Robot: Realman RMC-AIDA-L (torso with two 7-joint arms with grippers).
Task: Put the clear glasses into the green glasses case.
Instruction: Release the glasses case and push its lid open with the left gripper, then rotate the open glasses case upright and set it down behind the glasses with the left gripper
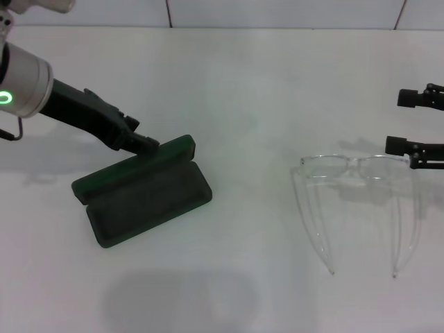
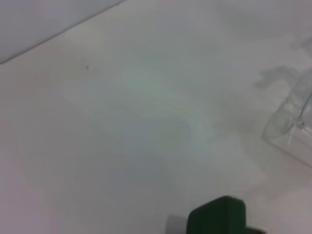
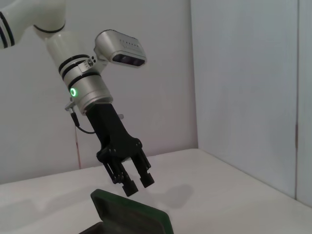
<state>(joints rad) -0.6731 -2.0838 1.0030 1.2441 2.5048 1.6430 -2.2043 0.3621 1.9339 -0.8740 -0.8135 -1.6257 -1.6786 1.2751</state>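
Observation:
The green glasses case [image 1: 142, 198] lies open at the left of the table, its lid [image 1: 132, 170] tipped back and its dark lining facing up. My left gripper [image 1: 144, 143] is at the lid's far edge. In the right wrist view its fingertips [image 3: 129, 187] hover just above the lid [image 3: 131, 212], narrowly apart with nothing between them. The clear glasses [image 1: 357, 166] rest on the table at the right, temple arms unfolded toward me. At the right edge, my right gripper [image 1: 406, 122] is wide open, with its nearer finger [image 1: 406, 146] beside the frame's right end.
A white tabletop [image 1: 243, 90] spans the view, with a wall behind it. The left wrist view shows a corner of the case [image 2: 217, 217] and part of the glasses [image 2: 292, 124].

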